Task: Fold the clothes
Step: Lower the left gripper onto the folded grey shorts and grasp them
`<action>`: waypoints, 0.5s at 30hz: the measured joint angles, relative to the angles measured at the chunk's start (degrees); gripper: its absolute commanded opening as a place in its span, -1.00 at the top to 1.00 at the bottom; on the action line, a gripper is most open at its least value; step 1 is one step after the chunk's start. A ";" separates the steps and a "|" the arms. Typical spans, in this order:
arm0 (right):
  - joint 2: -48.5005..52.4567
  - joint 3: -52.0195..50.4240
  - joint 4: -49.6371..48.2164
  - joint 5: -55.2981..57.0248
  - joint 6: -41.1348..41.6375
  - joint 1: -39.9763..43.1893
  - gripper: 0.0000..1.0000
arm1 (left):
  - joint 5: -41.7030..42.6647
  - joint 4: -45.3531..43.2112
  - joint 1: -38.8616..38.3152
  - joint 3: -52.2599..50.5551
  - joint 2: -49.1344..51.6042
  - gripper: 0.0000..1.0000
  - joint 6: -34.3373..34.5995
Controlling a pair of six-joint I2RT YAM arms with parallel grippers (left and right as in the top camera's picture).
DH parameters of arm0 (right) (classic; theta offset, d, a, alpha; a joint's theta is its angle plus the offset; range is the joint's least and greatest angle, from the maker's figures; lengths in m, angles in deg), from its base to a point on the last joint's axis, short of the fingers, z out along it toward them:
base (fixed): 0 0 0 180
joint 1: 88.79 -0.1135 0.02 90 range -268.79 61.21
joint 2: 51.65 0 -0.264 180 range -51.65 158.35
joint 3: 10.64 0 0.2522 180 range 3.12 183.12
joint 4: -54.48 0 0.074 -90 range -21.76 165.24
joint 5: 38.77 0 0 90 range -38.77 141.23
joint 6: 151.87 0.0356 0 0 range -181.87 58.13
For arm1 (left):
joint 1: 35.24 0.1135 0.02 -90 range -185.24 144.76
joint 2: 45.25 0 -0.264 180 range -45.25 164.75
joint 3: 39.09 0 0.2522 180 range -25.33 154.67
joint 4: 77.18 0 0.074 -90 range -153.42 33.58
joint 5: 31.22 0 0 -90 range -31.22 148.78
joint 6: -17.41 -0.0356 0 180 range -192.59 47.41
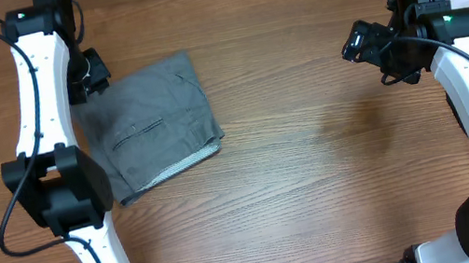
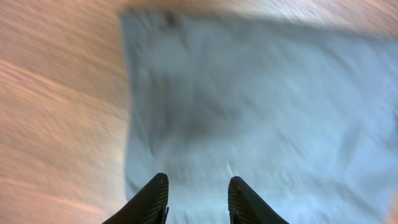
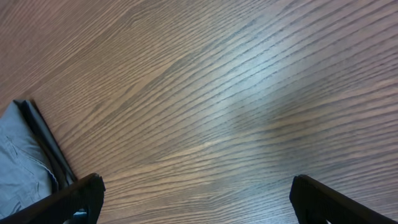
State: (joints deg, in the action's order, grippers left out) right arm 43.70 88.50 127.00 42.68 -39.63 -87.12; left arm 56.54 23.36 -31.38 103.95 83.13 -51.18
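My left gripper (image 2: pixel 198 182) is partly closed and empty over the far left corner of the shorts (image 1: pixel 158 125), which lie folded in 1 compact rectangle on the table (image 1: pixel 320 193) beside my left arm. My right gripper (image 3: pixel 198 183) is wide open over bare wood, well apart. Judgement: nearly done, so any last touch should press the layers flat, not drag them.

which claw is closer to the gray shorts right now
Left. The left claw is partly closed over the far-left edge of the gray shorts; the right claw is open above the table, well off to their right.
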 measured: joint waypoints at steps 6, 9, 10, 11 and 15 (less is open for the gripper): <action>0.00 0.00 -0.04 0.00 0.02 0.00 -1.00 | 4.39 6.19 -3.21 -0.33 -1.75 0.92 -0.83; 0.00 0.00 -0.02 0.02 0.02 0.00 -1.00 | 5.16 8.00 -5.42 -2.91 -1.73 0.92 -0.83; 0.00 0.00 0.02 0.02 0.02 0.00 -1.00 | 5.33 8.39 -6.10 -3.74 -1.73 0.91 -0.85; 0.00 0.00 0.00 0.00 0.02 0.00 -1.00 | 5.35 8.92 -6.78 -4.37 -1.73 0.91 -0.85; 0.00 0.00 0.00 0.02 0.02 0.00 -1.00 | 5.51 9.62 -9.22 -6.08 -1.97 0.92 -0.85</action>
State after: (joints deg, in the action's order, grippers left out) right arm 43.70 88.50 127.00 42.70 -39.61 -87.12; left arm 62.05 32.98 -40.61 97.87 81.16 -52.03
